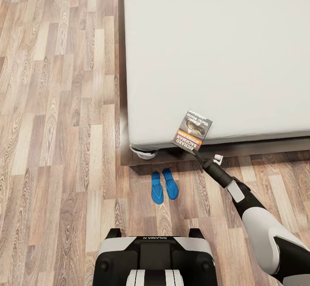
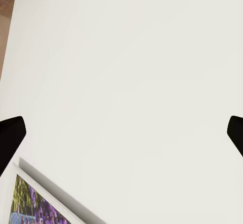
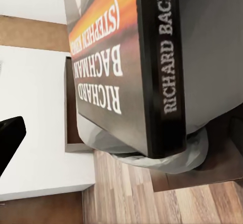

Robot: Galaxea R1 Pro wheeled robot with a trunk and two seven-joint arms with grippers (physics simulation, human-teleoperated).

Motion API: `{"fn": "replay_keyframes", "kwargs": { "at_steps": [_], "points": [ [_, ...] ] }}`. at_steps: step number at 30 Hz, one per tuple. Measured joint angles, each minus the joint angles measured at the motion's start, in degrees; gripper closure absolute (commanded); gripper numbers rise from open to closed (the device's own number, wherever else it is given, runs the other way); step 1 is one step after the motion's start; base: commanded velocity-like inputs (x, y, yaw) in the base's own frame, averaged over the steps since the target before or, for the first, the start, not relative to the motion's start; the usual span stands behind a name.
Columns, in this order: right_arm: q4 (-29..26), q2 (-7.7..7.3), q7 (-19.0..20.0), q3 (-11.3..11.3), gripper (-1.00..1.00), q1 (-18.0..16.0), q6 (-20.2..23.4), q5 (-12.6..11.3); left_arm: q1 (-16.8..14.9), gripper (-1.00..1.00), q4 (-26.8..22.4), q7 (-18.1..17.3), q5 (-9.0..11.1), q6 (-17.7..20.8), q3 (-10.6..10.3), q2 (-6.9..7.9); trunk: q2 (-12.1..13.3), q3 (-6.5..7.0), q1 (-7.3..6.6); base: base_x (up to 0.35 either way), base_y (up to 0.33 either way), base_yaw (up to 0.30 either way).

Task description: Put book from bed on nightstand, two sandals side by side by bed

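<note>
Currently, in the head view, the right arm reaches forward from the lower right toward the near edge of the bed (image 1: pixel 215 53). The right tool (image 1: pixel 194 150) is open around the book's lower edge, not yet gripping it. The book lies on the near edge of the pale mattress, cover facing up and tilted; an orange band and white lettering are visible on the dark cover.

From the right wrist view, the book (image 3: pixel 126 67) sits close to the camera, spine and front cover both visible, with the corner of the bed (image 3: pixel 167 153) and the wood-plank floor (image 3: pixel 152 198) beyond it.

On the floor (image 1: pixel 56 127), the two sandals (image 1: pixel 164 186) lie side by side just off the near left corner of the bed frame, close together and roughly parallel. They are apart from the dark wooden frame.

From the left wrist view, the left tool (image 2: pixel 121 133) is open: its two dark fingertips (image 2: pixel 10 138) stand well apart at opposite sides, with nothing between them. Beyond them is a white wall (image 2: pixel 131 72) and the corner of a framed purple picture (image 2: pixel 35 204).
</note>
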Motion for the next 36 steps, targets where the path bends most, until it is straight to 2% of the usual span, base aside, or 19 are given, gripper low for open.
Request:
{"fn": "replay_keyframes", "kwargs": {
  "at_steps": [26, 31, 36],
  "points": [
    [0.4, 0.04, -0.1, 0.2, -1.0, -0.7, 0.0, 0.1, 0.0, -1.0, 0.0, -0.1, 0.0, -0.1, 0.0, 0.0, 0.0, 0.0, 0.0, 0.0, 0.0, 0.0],
    [0.7, 0.03, -0.1, 0.2, -1.0, -0.7, 0.0, 0.1, 0.0, -1.0, 0.0, -0.1, 0.0, -0.1, 0.0, 0.0, -2.0, -0.89, 1.09, 0.0, 0.0, 0.0],
    [0.7, 0.07, -0.1, 0.2, -1.0, -0.9, 0.0, 0.1, 0.0, -1.0, 0.0, -0.1, 0.0, -0.1, 0.0, -0.01, -2.0, -0.9, 1.1, 0.0, 0.0, 0.0]
  ]
}}
